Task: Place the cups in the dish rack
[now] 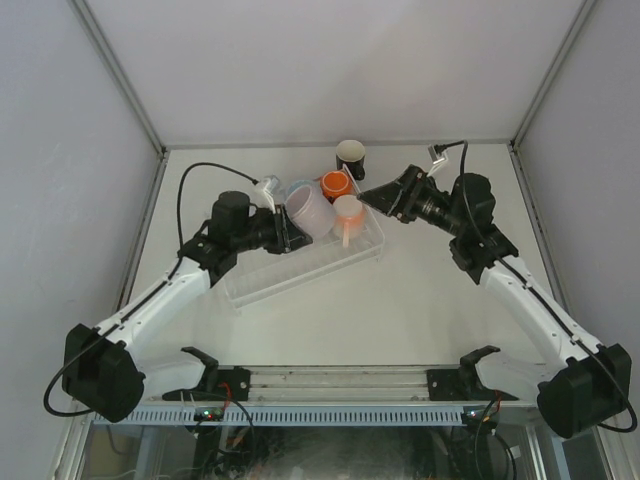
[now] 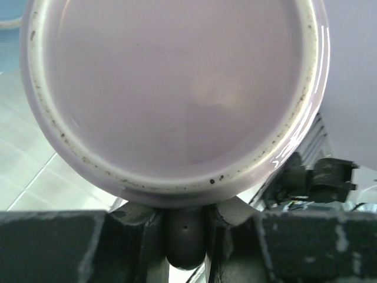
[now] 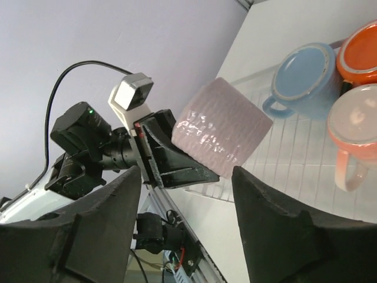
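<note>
My left gripper (image 1: 288,226) is shut on the handle (image 2: 185,236) of the pale lilac-pink cup (image 1: 308,210), holding it tipped on its side above the clear dish rack (image 1: 290,272). Its base fills the left wrist view. In the rack's far end stand the orange cup (image 1: 335,185) and the peach-pink cup (image 1: 348,212). The light blue cup (image 1: 297,188) is partly hidden behind the held one. The black cup (image 1: 351,157) stands on the table behind the rack. My right gripper (image 1: 375,197) hovers open and empty just right of the rack.
The rack's ribbed near half (image 3: 283,147) lies bare below the held cup (image 3: 221,127). White walls enclose the table on three sides. In the right wrist view the light blue cup (image 3: 309,73), orange cup (image 3: 359,47) and peach-pink cup (image 3: 353,121) cluster at the right.
</note>
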Available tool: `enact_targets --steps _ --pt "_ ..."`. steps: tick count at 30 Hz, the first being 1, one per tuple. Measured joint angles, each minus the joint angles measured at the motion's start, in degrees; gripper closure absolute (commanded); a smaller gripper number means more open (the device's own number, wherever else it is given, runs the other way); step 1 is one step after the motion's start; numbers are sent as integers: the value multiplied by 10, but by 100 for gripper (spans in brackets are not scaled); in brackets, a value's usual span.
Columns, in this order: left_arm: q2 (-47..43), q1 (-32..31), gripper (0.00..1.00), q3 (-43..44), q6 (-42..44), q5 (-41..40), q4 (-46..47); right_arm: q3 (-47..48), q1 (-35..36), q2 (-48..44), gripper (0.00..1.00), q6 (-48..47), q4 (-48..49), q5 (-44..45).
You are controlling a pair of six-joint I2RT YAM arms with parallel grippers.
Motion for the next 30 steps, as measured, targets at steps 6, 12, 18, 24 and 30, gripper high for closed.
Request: enact_targets --steps 6,12,18,24,30 --pt "25 -2 100 2 68 -29 -67 0 -16 -24 31 -27 -33 -1" --pt "61 -4 100 29 122 -66 -125 -9 -29 -46 30 -43 -63 -5" --pt "89 -23 100 57 162 -95 -139 -20 -44 -57 30 -51 -79 -10" --pt "126 -54 100 79 200 -117 -155 -27 -55 -69 30 -55 -90 -15" --pt "144 -61 100 79 222 -132 -173 -31 -68 -78 30 -57 -98 -21"
